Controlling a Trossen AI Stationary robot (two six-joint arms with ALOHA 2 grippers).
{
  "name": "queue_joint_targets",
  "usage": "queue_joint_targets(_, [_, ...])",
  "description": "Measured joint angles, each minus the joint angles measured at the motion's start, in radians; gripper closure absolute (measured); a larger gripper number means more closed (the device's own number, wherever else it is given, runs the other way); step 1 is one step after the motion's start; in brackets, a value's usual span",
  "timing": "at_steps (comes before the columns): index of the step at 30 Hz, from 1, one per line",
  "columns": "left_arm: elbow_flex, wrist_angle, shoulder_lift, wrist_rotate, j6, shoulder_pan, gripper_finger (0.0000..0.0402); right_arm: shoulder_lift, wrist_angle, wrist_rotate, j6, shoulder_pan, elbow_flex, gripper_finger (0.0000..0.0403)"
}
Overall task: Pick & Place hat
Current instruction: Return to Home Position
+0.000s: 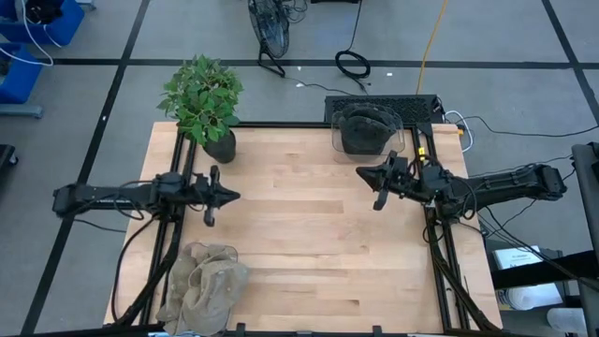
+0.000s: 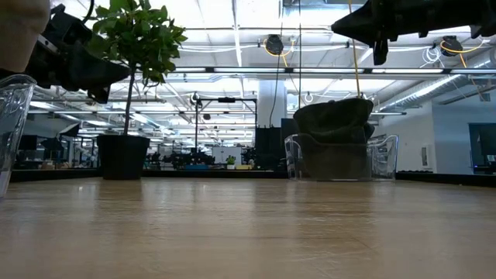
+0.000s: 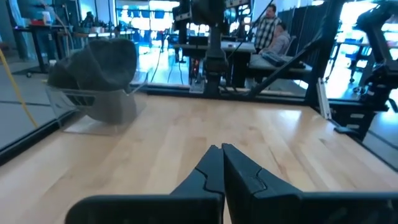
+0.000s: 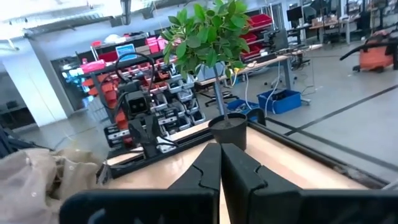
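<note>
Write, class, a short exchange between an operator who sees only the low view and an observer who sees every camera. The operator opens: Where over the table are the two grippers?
Observer: In the high view, the left gripper hovers over the table's left side and the right gripper over its right side. Both point toward the middle.
Operator: Are they carrying anything?
Observer: No. In their own wrist views, both are shut and empty.
Operator: What is in the clear bin at my left edge?
Observer: The high view shows brown caps heaped at the table's near left corner.
</note>
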Motion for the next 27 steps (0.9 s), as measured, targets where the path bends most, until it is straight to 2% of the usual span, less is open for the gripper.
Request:
queue_joint_targets(5, [0.0, -0.103, -0.12, 0.028, -0.007, 0.037, 0.0398, 0.0, -0.001, 0.0, 0.033, 0.0, 0.0, 0.0403])
queue_joint_targets(14, [0.002, -0.263, -0.284, 0.049, -0.054, 0.082, 0.0398, -0.001, -0.002, -0.007, -0.02, 0.0, 0.0, 0.0403])
queue_joint_targets(23, [0.002, -0.266, -0.296, 0.053, -0.202, 0.051, 0.0399, -0.062, -0.035, -0.007, -0.145, 0.0, 0.001, 0.0403])
queue_joint_targets(27, [0.002, -0.278, -0.295, -0.017, -0.192, 0.017, 0.0399, -0.103, -0.098, -0.008, -0.146, 0.0, 0.001, 0.0403])
